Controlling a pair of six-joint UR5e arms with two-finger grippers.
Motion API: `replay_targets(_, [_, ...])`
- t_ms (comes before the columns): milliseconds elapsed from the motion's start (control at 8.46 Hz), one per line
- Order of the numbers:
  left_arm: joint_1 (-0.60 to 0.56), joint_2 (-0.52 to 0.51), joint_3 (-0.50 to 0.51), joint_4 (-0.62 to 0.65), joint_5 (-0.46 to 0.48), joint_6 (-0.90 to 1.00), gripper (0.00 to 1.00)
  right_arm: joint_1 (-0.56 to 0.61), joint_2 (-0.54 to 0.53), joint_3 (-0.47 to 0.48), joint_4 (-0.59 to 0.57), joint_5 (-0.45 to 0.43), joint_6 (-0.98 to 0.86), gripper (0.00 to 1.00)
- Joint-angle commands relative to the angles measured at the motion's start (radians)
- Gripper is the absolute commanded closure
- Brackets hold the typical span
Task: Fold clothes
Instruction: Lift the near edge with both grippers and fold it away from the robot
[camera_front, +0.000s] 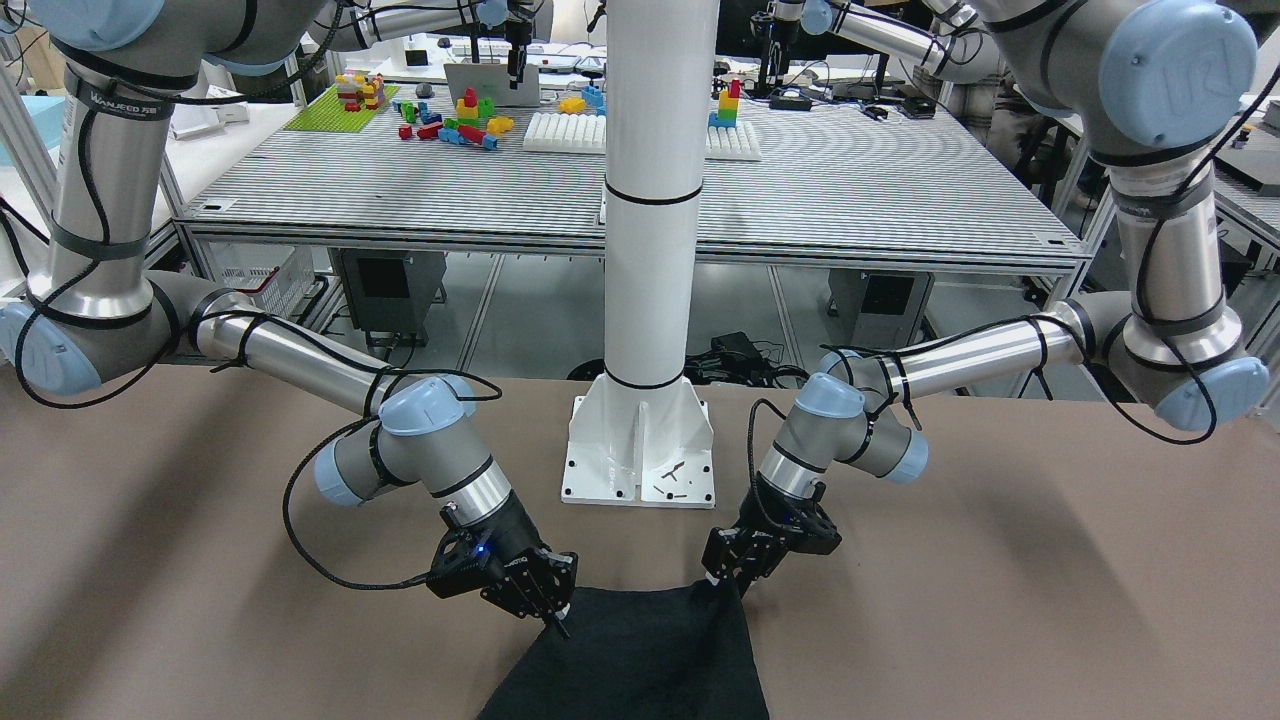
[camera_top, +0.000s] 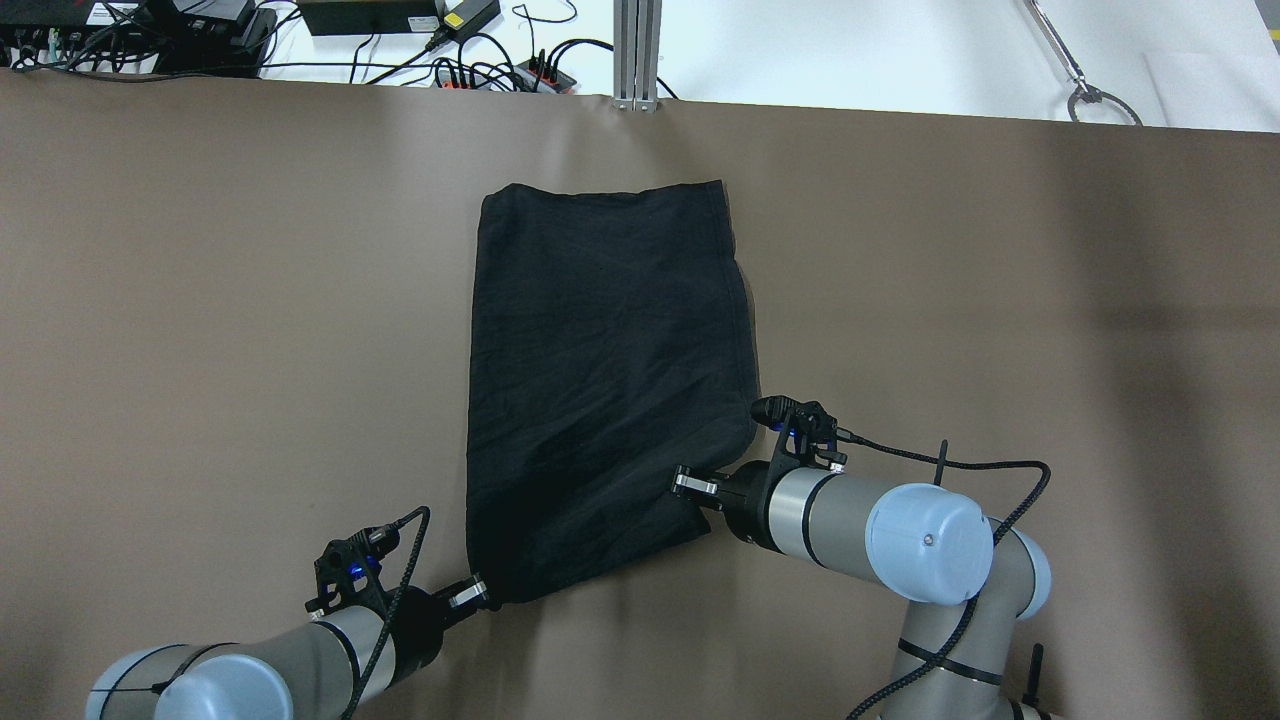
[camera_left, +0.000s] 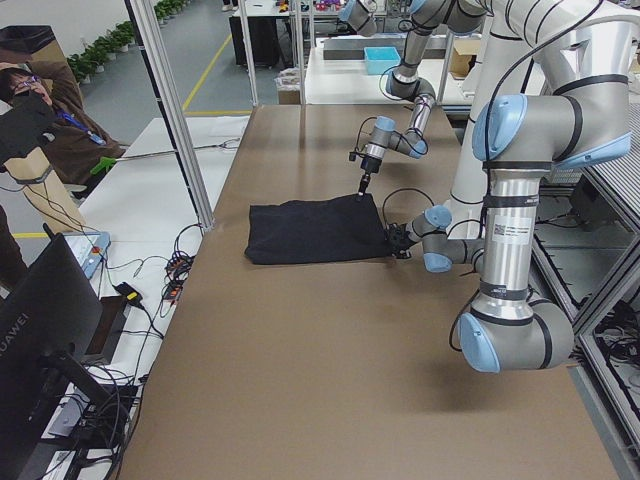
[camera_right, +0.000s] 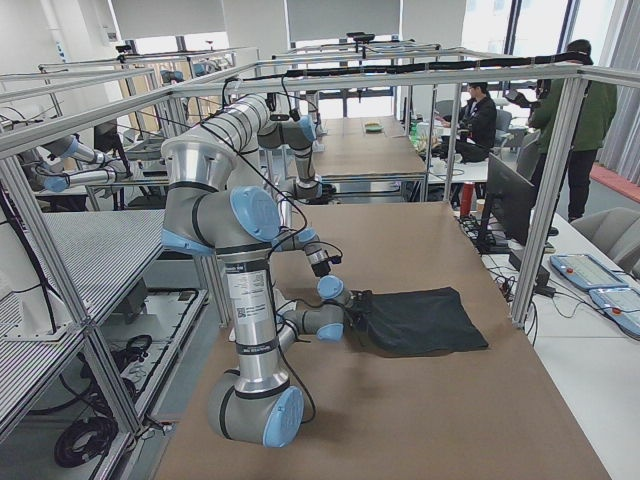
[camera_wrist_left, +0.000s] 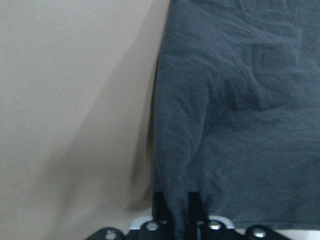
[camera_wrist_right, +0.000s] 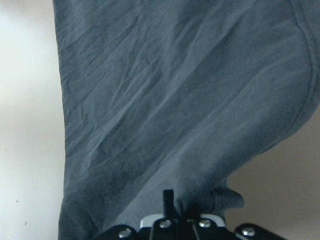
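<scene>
The clothes (camera_top: 610, 380) are one plain black piece lying flat on the brown table, also seen in the front view (camera_front: 640, 660). My left gripper (camera_top: 480, 597) is closing on its near left corner, low to the table (camera_front: 728, 585). The left wrist view shows the fabric (camera_wrist_left: 240, 125) running down between the partly open fingers (camera_wrist_left: 160, 210). My right gripper (camera_top: 697, 490) is shut on the near right edge, where the cloth bunches up (camera_front: 560, 618). In the right wrist view the fabric (camera_wrist_right: 175, 100) gathers into the fingers (camera_wrist_right: 168, 200).
The white pillar's base plate (camera_front: 640, 460) stands just behind the cloth's near edge. Cables and a power strip (camera_top: 480, 70) and an aluminium post (camera_top: 637, 50) line the far table edge. Brown tabletop (camera_top: 1000, 300) spreads on both sides. People (camera_left: 30, 110) stand beyond the table.
</scene>
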Motion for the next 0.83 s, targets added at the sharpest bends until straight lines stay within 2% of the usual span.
replay_targets(0, [-0.002, 0.032, -0.107, -0.001, -0.009, 0.008, 1.00, -0.002, -0.009, 0.041, 0.006, 0.008, 0.009, 1.00])
replay_targets(118, [-0.003, 0.052, -0.165, -0.001, -0.011, 0.011, 1.00, -0.005, -0.022, 0.065, 0.006, 0.010, 0.009, 1.00])
replay_targets(354, [-0.002, 0.054, -0.205, -0.001, -0.011, 0.011, 1.00, -0.021, -0.086, 0.157, 0.006, 0.013, 0.022, 1.00])
replay_targets(473, [-0.002, 0.055, -0.236, 0.001, -0.011, 0.011, 1.00, -0.061, -0.164, 0.223, 0.006, 0.040, 0.077, 1.00])
replay_targets(709, [0.032, 0.015, -0.265, 0.002, -0.020, 0.014, 1.00, -0.160, -0.245, 0.333, 0.011, 0.032, 0.218, 1.00])
